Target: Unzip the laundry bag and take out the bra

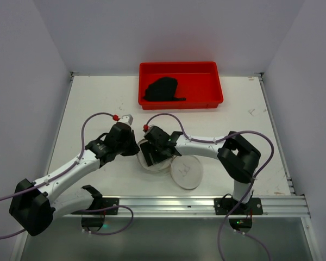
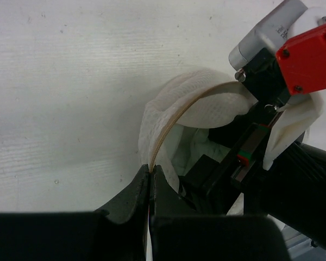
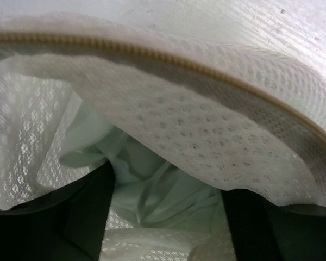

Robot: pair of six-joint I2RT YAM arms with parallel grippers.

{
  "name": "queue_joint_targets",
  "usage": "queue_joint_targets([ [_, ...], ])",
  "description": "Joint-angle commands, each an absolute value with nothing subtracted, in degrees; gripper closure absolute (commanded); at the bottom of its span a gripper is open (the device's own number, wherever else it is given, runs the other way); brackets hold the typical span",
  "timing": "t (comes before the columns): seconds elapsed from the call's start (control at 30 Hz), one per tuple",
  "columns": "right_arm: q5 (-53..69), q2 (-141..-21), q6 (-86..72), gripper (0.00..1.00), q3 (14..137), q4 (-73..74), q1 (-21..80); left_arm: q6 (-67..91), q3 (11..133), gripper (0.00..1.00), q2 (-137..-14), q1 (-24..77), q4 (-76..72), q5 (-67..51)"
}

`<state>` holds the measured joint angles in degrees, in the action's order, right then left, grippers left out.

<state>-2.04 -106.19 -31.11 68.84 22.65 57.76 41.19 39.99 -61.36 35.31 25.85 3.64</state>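
The white, scuffed table [image 1: 98, 103] carries the laundry bag [image 2: 212, 106], which lies where the left gripper [image 2: 151, 175] and right gripper [image 3: 168, 217] meet. A pale round disc [image 1: 187, 172] lies just beside the bag, on the near side of the right gripper. A red tray [image 1: 179, 105] sits well beyond both grippers.

White table [image 1: 98, 103], plain grey walls [image 1: 168, 32]

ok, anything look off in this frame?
Yes: the black soft garment already lies in the red rectangular tray, yet the left gripper pinches the zip rim of the round white mesh laundry bag and the right gripper sits open inside it, over pale fabric.
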Motion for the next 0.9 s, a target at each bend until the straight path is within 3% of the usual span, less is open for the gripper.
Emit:
queue_joint_targets([
  [0.0,-2.11,-108.8,-32.25,0.27,71.28,24.7,58.1,41.48,38.94,1.0,-61.96,34.98,24.26,3.43],
  [0.03,-2.2,-108.81,-32.34,0.33,71.28,24.61,58.1,41.57,38.76,1.0,-62.05,34.98,24.26,3.51],
  [0.07,-2.37,-108.72,-32.34,0.5,71.19,24.7,58.1,41.66,38.59,1.0,-62.05,34.98,24.08,3.52],
  [0.17,-2.37,-107.49,-32.34,0.78,70.32,24.26,58.01,41.66,38.41,1.0,-61.88,34.89,24.08,3.78],
  [0.2,-2.37,-106.53,-32.34,0.96,69.62,24.08,58.01,41.66,38.41,1.0,-61.88,34.98,24.17,3.87],
  [0.23,-2.29,-105.65,-32.26,1.0,68.91,22.86,58.01,41.66,38.5,1.0,-61.79,34.89,24.34,4.22],
  [0.6,-2.2,-87.91,-28.92,1.0,57.06,12.76,57.92,40.96,39.37,1.0,-60.56,34.89,26.63,7.29],
  [0.87,-0.36,-72.26,-26.98,1.0,46.68,-4.2,57.92,40.96,39.38,1.0,-60.73,34.8,25.84,6.5],
])
